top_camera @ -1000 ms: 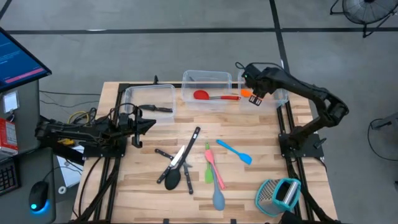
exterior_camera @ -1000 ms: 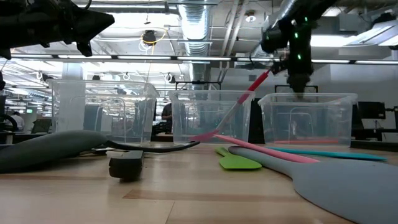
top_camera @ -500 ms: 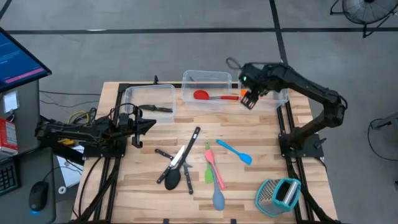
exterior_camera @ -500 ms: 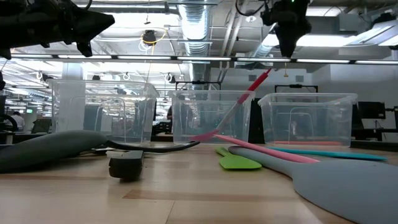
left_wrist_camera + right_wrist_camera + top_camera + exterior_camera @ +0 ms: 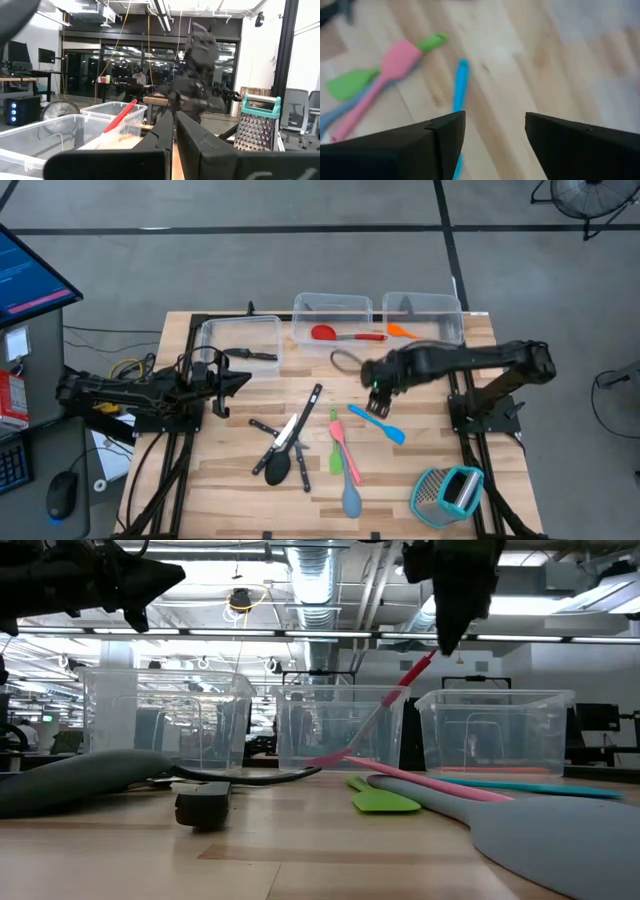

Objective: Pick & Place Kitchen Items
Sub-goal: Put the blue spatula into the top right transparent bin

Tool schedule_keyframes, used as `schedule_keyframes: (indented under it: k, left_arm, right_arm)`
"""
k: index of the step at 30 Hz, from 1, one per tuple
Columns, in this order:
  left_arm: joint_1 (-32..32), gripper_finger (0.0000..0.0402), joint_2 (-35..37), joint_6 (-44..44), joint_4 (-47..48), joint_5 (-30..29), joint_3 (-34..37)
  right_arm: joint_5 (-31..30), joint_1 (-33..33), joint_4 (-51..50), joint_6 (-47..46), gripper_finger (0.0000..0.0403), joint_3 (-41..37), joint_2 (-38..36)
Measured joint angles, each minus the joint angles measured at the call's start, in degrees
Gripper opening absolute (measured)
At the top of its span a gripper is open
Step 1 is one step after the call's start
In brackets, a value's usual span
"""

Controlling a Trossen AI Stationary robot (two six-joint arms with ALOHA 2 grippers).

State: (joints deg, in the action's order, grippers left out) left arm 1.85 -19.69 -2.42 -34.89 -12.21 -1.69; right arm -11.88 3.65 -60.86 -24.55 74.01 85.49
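Observation:
My right gripper (image 5: 378,404) hangs open, pointing down, above the table's middle, just over the handle end of the blue spatula (image 5: 380,424); that handle (image 5: 459,85) shows between the fingers, untouched. Green (image 5: 335,452), pink (image 5: 346,452) and grey-blue (image 5: 351,500) spatulas, a black spoon (image 5: 279,469) and knives (image 5: 290,430) lie flat on the wood. The far bins hold an orange spatula (image 5: 400,331), a red spoon (image 5: 345,334) and a knife (image 5: 250,355). My left gripper (image 5: 243,381) waits shut at the left edge, holding nothing.
Three clear bins (image 5: 332,308) stand in a row along the far edge. A teal-framed grater (image 5: 449,492) lies at the near right corner. Bare wood lies on the left near side and between the bins and the utensils.
My right gripper has swung from above the right bin toward the table's near edge and left, and now hangs over the blue spatula's handle end. The orange spatula has stayed in the right bin.

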Motion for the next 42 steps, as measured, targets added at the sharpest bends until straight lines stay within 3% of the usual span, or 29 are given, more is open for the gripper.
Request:
schedule_keyframes:
  k: [4, 9, 13, 19, 27, 42]
  left_arm:
    - [0.0, 0.0002, -0.7, 0.0, 0.0, 0.0, 0.0]
    - [0.0, 0.0002, -1.0, 0.0, 0.0, 0.0, 0.0]
    - [0.0, 0.0002, -1.0, 0.0, 0.0, 0.0, 0.0]
    - [0.0, 0.0002, -1.0, 0.0, 0.0, 0.0, 0.0]
    - [0.0, 0.0002, -1.0, 0.0, 0.0, 0.0, 0.0]
    - [0.0, 0.0002, -1.0, 0.0, 0.0, 0.0, 0.0]
  right_arm:
    - [0.0, 3.9, 10.3, -1.3, 0.0204, -8.7, 0.0]
    - [0.2, 7.0, 12.5, -8.0, 0.0198, -17.4, 0.0]
    - [4.0, 8.5, 14.0, -11.2, 0.0202, -21.8, 0.0]
    - [8.8, 9.0, 17.3, -13.7, 0.0248, -25.6, 0.0]
    - [10.4, 9.0, 20.9, -14.4, 0.031, -29.4, 0.0]
    - [11.9, 9.1, 26.9, -14.0, 0.0315, -35.2, 0.8]
